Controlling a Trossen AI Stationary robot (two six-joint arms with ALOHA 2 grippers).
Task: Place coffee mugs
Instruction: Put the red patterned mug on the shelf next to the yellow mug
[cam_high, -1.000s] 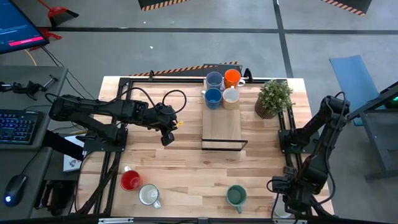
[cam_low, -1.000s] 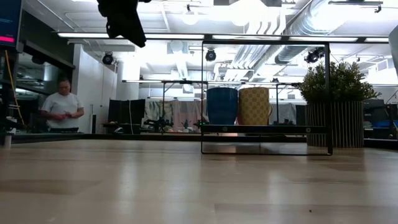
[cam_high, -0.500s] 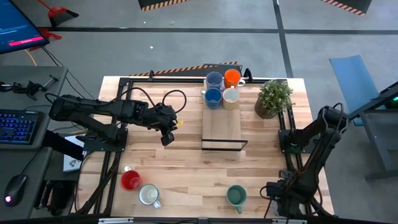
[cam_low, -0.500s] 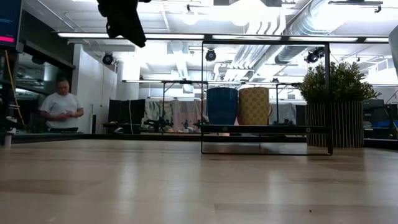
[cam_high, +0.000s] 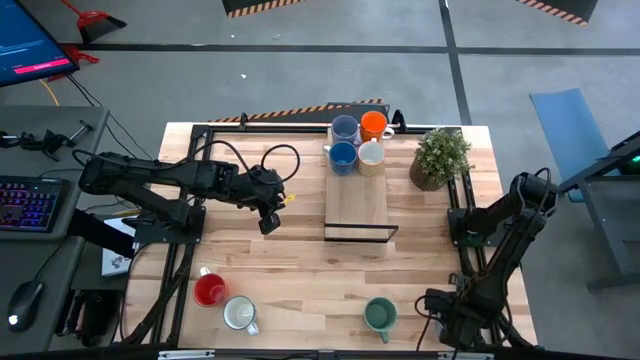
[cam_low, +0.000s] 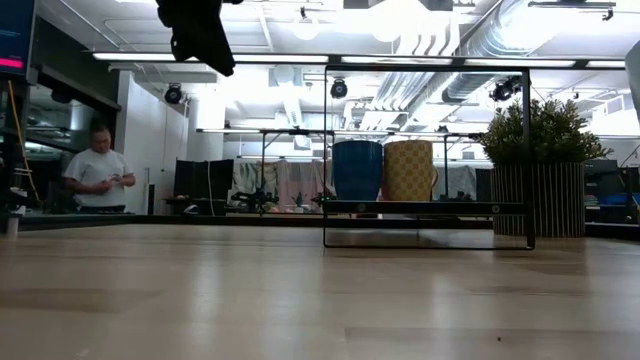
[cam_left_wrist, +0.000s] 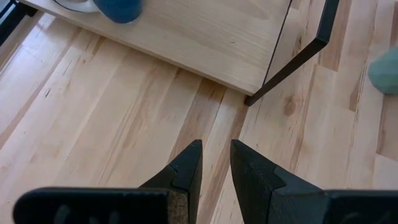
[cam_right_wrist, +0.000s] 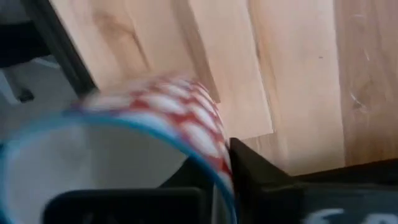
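Seen from above, the left gripper (cam_high: 268, 222) hangs over bare table (cam_high: 300, 265) at nine o'clock of the wooden rack (cam_high: 358, 205), its fingers (cam_left_wrist: 186, 168) a narrow gap apart and holding nothing. Four mugs (cam_high: 357, 142) sit clustered at the rack's twelve o'clock end. The red mug (cam_high: 210, 290), white mug (cam_high: 239, 314) and green mug (cam_high: 379, 316) stand along the six o'clock edge. The right gripper (cam_high: 455, 328), at five o'clock, grips the rim of a red-and-white patterned mug (cam_right_wrist: 180, 112).
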